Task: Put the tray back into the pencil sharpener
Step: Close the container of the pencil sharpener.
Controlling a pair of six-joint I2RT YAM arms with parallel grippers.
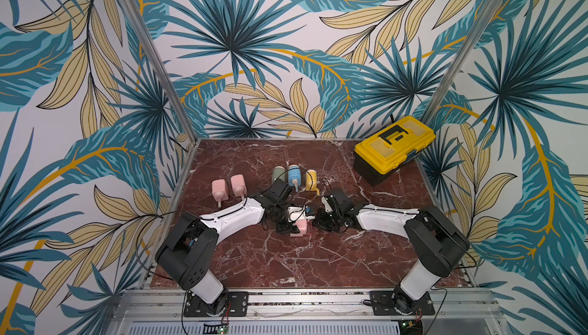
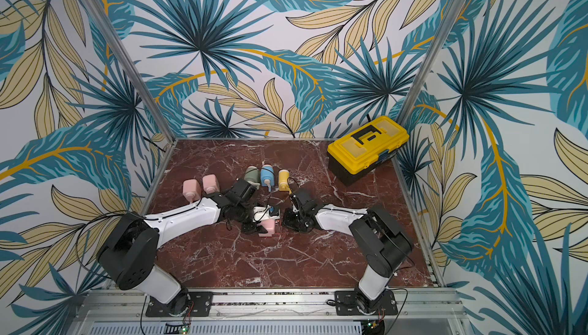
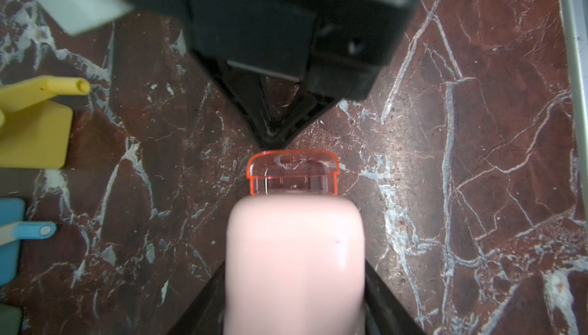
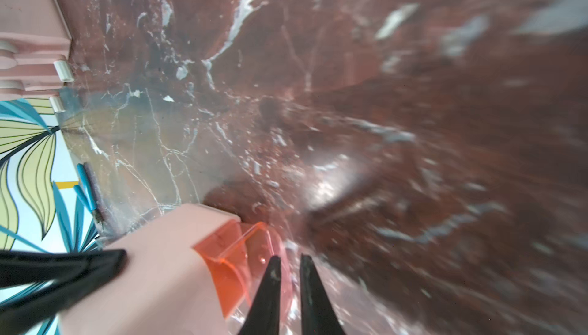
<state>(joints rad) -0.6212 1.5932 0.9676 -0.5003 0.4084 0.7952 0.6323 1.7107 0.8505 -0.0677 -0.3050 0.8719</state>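
Tray (image 3: 292,174): clear orange plastic, a shallow drawer with rounded corners and a stepped lip. It sits in the mouth of the pencil sharpener (image 3: 294,238), partly in, with its outer end sticking out.
Pencil sharpener: pale pink, smooth matt plastic, a rounded block. It is near the middle of the counter (image 1: 286,263), between the two arms. Whether it rests on the surface or is held just above it cannot be told.
Left tool (image 3: 294,285): jaws about half open, clamped on the sharpener's two sides.
Right tool (image 4: 290,261): jaws almost closed, only a thin slit between them. The tips meet the tray's outer end. Whether a thin lip is pinched between them cannot be told.
Step in hand: seating the tray. It looks well started but not yet home.
Next move: probably a straight push along the sharpener's length while the left hold stays firm. The tray is thin and slick, so a skewed push could jam it or let the tips slide off.
Counter: glossy, dark red marble pattern with white veins.
Further out: two pink sharpeners (image 1: 227,187), then green, blue and yellow sharpeners (image 1: 294,174) in a row behind. A yellow toolbox (image 1: 394,142) with a black base stands in the far corner.
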